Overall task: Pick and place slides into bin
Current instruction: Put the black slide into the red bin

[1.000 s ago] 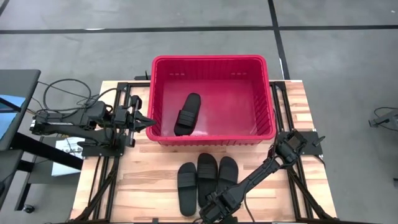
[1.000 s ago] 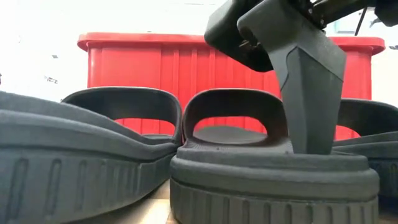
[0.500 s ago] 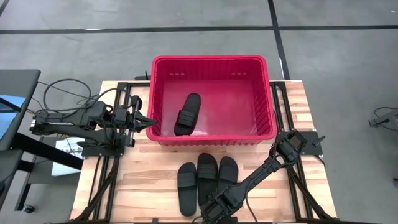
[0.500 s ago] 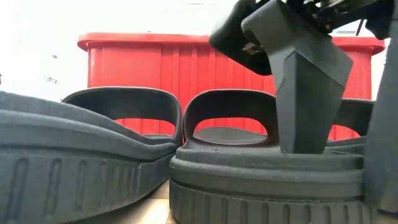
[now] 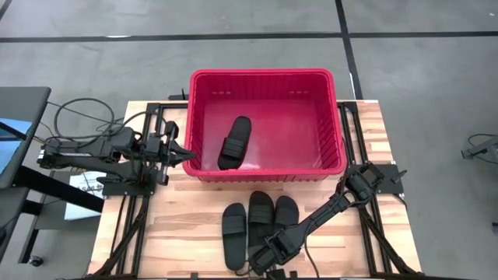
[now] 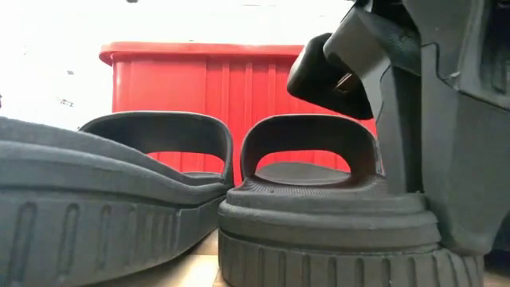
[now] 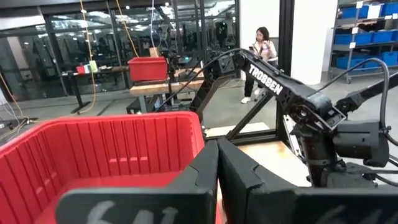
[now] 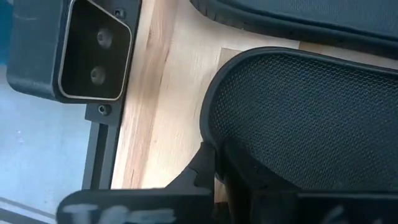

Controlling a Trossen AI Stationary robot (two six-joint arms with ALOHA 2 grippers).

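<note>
I see a bright red bin with ribbed, slotted walls beyond my right claw. The slides at that claw are matte black, with fine-dotted soles and grooved edges. The desk shows pale wood grain in strips.

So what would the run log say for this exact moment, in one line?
right gripper: shut on middle slide heel | left gripper: shut, beside bin | one slide in bin | three on table

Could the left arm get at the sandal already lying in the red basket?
Probably yes: the left gripper sits shut just outside the basket's left wall, and the sandal lies uncovered inside. It would have to reach in and down.
</note>
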